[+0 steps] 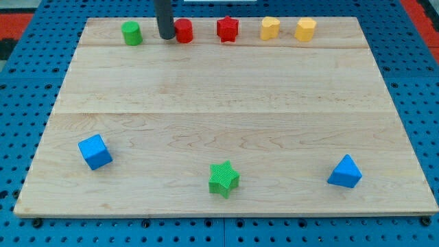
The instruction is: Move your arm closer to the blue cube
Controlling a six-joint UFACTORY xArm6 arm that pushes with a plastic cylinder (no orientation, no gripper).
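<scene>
Tool is a bare rod holding nothing; my tip (pixel 166 36) touches the red block (pixel 184 31); blue cube (pixel 95 151) lies well below-left, unapproached.

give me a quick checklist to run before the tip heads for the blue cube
1. Target seen: blue cube sits near the view's bottom left, ok.
2. My tip located: at the view's top, between the green cylinder and the red cylinder, ok.
3. Tip free of the red cylinder: they look adjacent, cannot tell.
4. Path to the cube: bare board down and left, ok.
5. No mix-up: the blue triangular block lies bottom right, ok.
6. Green star off the path, ok.
</scene>
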